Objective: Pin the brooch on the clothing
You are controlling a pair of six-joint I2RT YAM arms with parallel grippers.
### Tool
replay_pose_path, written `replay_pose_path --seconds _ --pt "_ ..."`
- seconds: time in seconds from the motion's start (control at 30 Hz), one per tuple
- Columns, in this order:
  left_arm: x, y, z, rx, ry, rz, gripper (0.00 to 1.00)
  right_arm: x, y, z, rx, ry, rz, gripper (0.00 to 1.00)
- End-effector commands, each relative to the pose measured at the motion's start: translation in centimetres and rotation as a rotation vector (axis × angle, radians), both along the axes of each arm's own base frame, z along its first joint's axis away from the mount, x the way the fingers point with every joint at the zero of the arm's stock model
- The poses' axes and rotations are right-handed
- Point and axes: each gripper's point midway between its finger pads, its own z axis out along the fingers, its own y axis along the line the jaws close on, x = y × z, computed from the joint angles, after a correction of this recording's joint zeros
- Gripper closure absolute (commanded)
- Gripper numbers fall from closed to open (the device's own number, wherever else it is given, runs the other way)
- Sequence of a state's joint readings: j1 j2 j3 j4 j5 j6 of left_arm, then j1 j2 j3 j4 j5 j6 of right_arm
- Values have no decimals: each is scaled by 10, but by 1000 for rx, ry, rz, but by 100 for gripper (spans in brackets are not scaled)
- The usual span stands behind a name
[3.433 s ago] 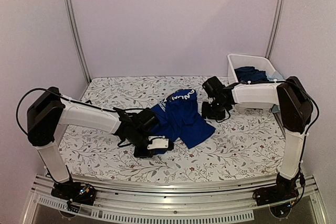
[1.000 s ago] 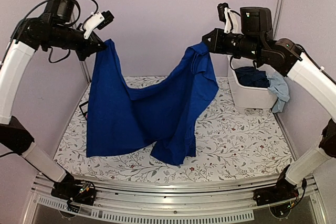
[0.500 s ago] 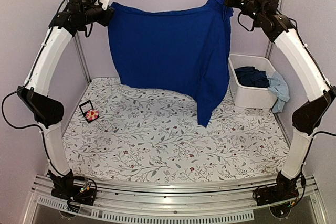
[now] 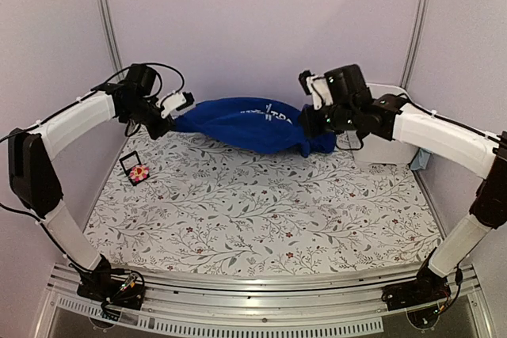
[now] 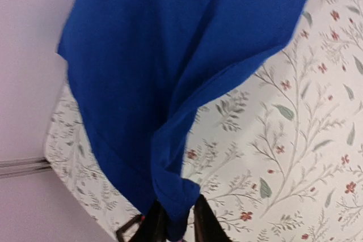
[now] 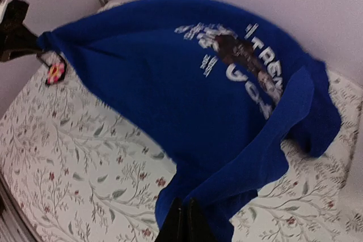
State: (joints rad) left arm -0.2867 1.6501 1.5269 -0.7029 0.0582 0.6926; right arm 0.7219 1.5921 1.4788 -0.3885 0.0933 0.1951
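Lowered, the clothing (image 4: pixel 245 126) sags, pinched by left pincer (image 4: pixel 172 122) and right pincer (image 4: pixel 310 126); brooch (image 4: pixel 141 172) beside tray (image 4: pixel 129 162).

Blurred lettering on the clothing (image 6: pixel 170 100); left gripper (image 5: pixel 178 225) and right gripper (image 6: pixel 182 219) tips half beyond frame edge.

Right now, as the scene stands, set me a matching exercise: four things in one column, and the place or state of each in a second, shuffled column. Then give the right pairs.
Things:
1. T-shirt
2. brooch
3. white bin
4. left gripper

Places and states:
A. at the far right corner of the table
B. shut on blue fabric
C. lying free near the table's left edge
D. held at both ends, white lettering showing

Pairs: 1-D, 2-C, 3-A, 4-B.
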Motion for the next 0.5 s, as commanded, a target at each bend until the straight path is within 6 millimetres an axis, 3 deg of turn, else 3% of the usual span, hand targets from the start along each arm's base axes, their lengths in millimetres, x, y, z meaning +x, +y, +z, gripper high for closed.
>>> replay_pose_path --seconds 0.0,0.03,0.13,0.27,0.37,0.47 --pt "-101 7 -108 136 394 -321 49 -93 39 -130 -76 468 129 77" --pt "-115 12 -123 162 453 -341 30 -101 39 -148 -90 531 122 63" --pt "-136 25 -146 215 561 -348 9 -105 21 -178 -128 613 -1 42" --pt "-138 32 -150 247 580 -324 7 -85 -15 -182 -179 582 -205 34" --pt "-122 39 -156 299 530 -287 10 -73 -38 -198 -166 645 -321 46" --pt "-110 55 -167 390 528 -251 17 -68 -41 -213 -188 682 -368 50"
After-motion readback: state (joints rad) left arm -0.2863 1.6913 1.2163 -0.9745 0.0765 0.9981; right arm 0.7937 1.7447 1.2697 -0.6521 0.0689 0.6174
